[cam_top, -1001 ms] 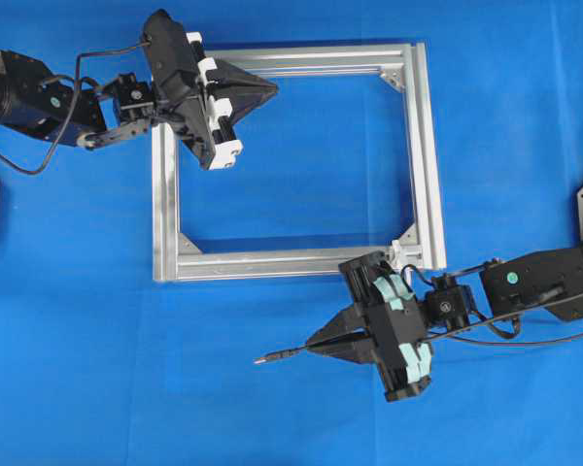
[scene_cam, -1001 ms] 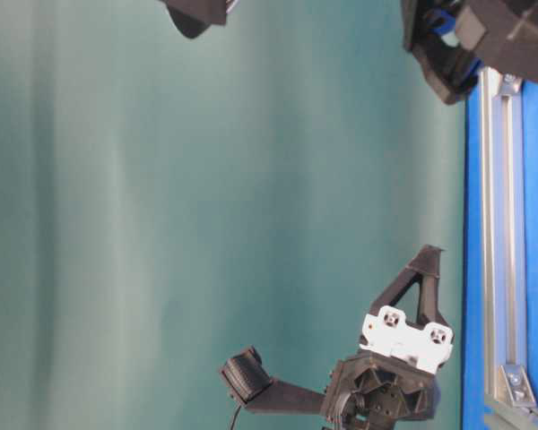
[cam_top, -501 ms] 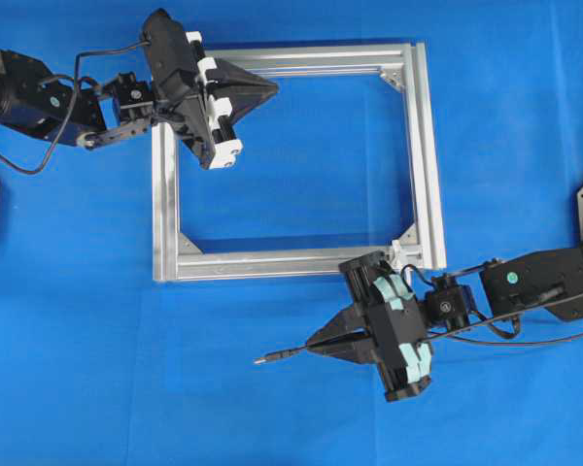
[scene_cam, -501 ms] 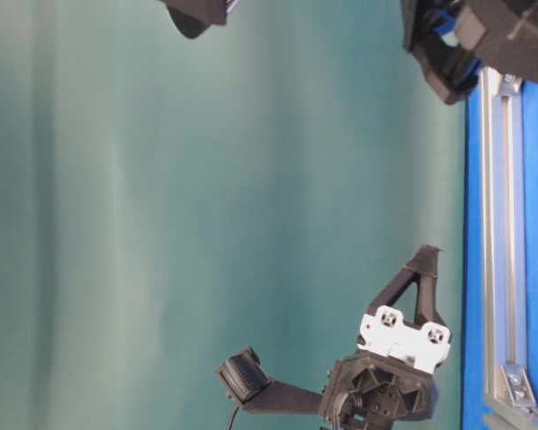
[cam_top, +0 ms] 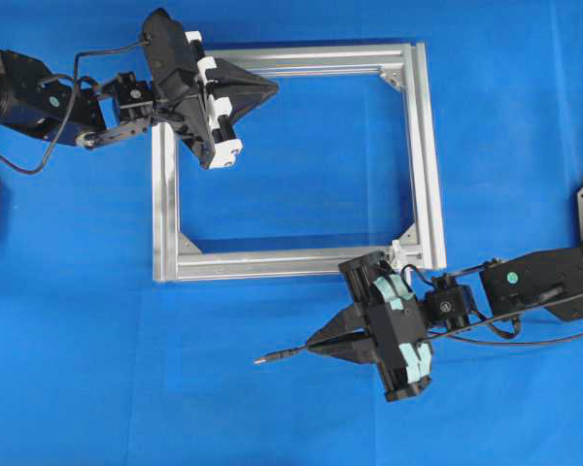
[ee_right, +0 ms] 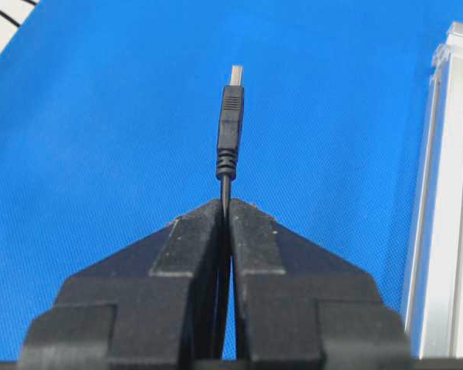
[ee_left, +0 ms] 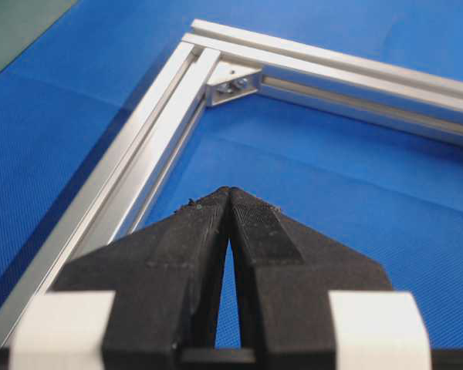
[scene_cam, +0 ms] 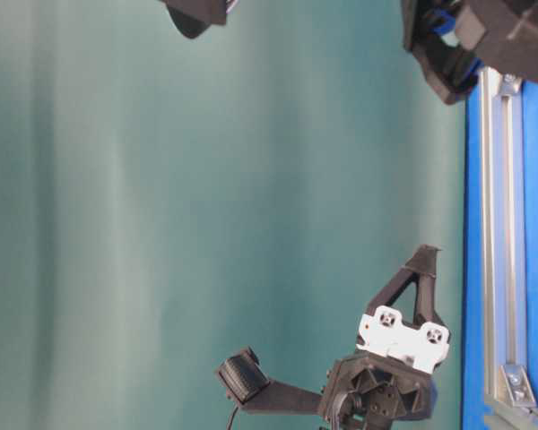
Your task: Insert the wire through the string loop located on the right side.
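The surface is a bright, finely woven blue. On it lies a pale silver frame with grey corner brackets. The wire is black with a small silvery tip. Both claws are matt black: the left claw has white blocks behind it, the right claw pale mint-green ones. The backdrop is dull teal.

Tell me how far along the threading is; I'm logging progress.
Done: the right tool is shut on the wire, plug tip sticking out ahead. In hand: it hangs outside the silver frame, tip pointing left along its lower edge. Left: passing the wire through the string loop at the frame's lower right corner. The left tool is shut, empty.
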